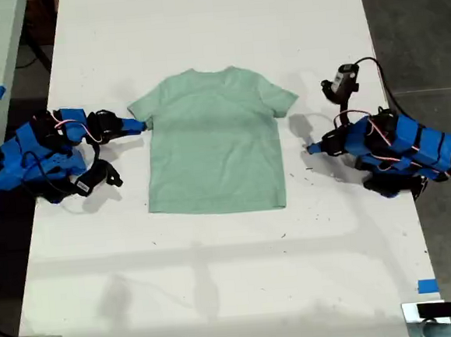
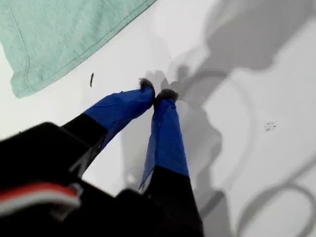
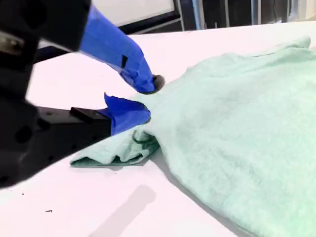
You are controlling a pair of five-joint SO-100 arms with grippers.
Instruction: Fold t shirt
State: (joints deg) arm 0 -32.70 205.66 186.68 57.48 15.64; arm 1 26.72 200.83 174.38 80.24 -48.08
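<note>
The t shirt (image 1: 214,142) is spread flat at the table's (image 1: 220,294) centre, neck toward twelve o'clock in the exterior view. Its nine-o'clock sleeve (image 3: 116,153) is bunched at my second gripper (image 3: 143,101), narrowly parted; a grip cannot be confirmed. My first gripper (image 2: 159,94) is closed on nothing near three o'clock. The first fold has not begun; next, a firm pinch and lift are called for.

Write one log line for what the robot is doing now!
t-shirt: flat, unfolded | first end effector: shut, empty, beside shirt | second end effector: nearly shut at sleeve

t shirt (image 1: 216,142) mid-table (image 1: 218,278) | my second gripper (image 1: 146,126) at exterior view's left sleeve | my first gripper (image 1: 310,149) exterior view's right, apart
</note>
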